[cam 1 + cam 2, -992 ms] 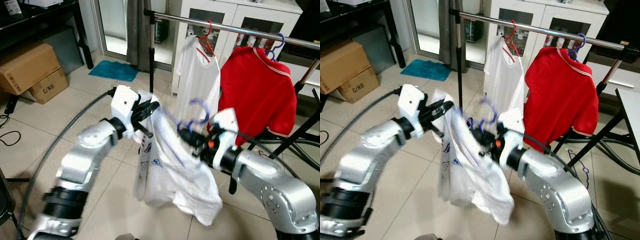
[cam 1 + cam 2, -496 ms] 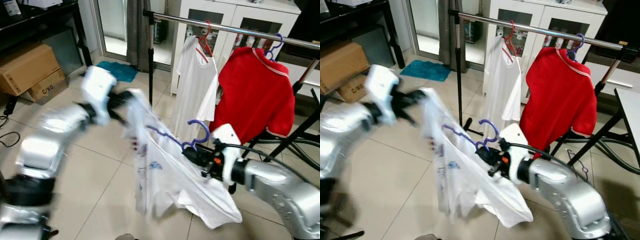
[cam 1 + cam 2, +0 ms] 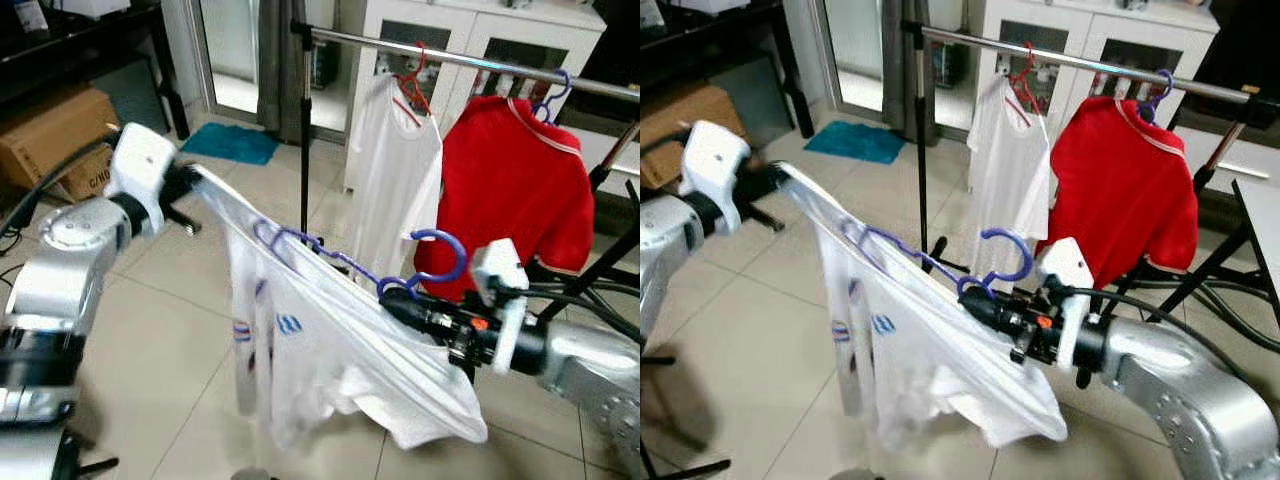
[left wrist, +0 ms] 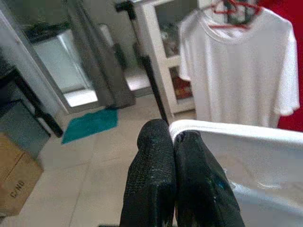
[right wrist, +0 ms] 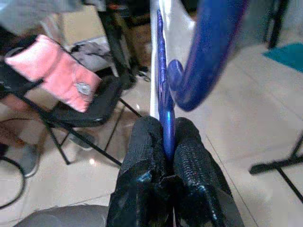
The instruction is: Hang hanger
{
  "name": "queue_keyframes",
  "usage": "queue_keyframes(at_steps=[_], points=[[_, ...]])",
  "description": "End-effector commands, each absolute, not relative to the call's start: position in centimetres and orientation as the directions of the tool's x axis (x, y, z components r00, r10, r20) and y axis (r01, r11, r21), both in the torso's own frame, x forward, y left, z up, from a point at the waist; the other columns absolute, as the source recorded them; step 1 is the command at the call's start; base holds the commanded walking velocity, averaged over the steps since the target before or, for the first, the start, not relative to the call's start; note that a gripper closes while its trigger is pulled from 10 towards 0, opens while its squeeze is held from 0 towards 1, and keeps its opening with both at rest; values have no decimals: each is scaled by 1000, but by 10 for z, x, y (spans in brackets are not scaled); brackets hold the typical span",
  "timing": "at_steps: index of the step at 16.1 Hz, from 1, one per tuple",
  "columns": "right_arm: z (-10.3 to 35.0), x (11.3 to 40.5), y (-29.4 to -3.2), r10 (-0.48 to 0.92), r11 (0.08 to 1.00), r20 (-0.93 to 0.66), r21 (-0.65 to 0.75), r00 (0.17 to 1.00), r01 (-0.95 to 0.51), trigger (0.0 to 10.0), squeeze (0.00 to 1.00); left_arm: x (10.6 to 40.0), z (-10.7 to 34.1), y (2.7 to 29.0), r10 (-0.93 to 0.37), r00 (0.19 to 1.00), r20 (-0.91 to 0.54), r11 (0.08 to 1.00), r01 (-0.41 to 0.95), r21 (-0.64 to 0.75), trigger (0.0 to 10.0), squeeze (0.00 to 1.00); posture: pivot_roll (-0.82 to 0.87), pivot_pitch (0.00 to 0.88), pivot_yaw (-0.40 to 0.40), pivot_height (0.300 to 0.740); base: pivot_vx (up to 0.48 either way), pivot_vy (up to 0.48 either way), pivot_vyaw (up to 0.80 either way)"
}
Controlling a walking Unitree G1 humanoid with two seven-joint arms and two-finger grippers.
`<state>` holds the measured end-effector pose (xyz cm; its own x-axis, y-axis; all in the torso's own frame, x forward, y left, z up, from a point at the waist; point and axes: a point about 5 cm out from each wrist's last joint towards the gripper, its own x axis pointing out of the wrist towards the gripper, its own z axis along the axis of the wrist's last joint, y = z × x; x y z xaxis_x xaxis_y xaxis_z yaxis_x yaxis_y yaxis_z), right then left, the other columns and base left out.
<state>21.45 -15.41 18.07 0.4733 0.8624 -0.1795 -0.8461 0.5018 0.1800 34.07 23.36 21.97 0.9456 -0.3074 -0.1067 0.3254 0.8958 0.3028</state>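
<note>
The purple hanger (image 3: 345,262) is only partly inside the white shirt (image 3: 330,350), the rail (image 3: 1080,62) runs off the picture's right edge, and the shirt's print (image 3: 290,323) is too blurred to read.

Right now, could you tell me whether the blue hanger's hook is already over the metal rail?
No, the blue hanger is below the metal rail, clamped in the right gripper with its hook in open air.
</note>
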Motion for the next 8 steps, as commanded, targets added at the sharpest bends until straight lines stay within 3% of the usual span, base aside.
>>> queue_keyframes(at_steps=[1, 4, 5, 6, 8], points=[[183, 210, -158, 872, 484, -180, 189, 454, -854, 0, 0, 344, 233, 248, -235, 971, -33, 936, 235, 261, 0, 0, 78, 0, 0, 740, 0, 0, 0], [189, 215, -159, 857, 515, -109, 205, 503, -832, 0, 0, 349, 223, 246, -265, 963, -44, 947, 269, 176, 0, 0, 79, 0, -1, 740, 0, 0, 0], [195, 233, -161, 766, 631, -32, 231, 642, -741, 0, 0, 346, 208, 222, -403, 911, -89, 906, 411, 105, 0, 0, 74, 0, 8, 740, 0, 0, 0], [195, 233, -161, 766, 631, -32, 231, 642, -741, 0, 0, 346, 208, 222, -403, 911, -89, 906, 411, 105, 0, 0, 74, 0, 8, 740, 0, 0, 0], [201, 248, -159, 672, 691, 58, 308, 738, -654, 0, 0, 340, 193, 196, -492, 863, -117, 863, 501, 60, 0, 0, 74, 0, 8, 740, 0, 0, 0]])
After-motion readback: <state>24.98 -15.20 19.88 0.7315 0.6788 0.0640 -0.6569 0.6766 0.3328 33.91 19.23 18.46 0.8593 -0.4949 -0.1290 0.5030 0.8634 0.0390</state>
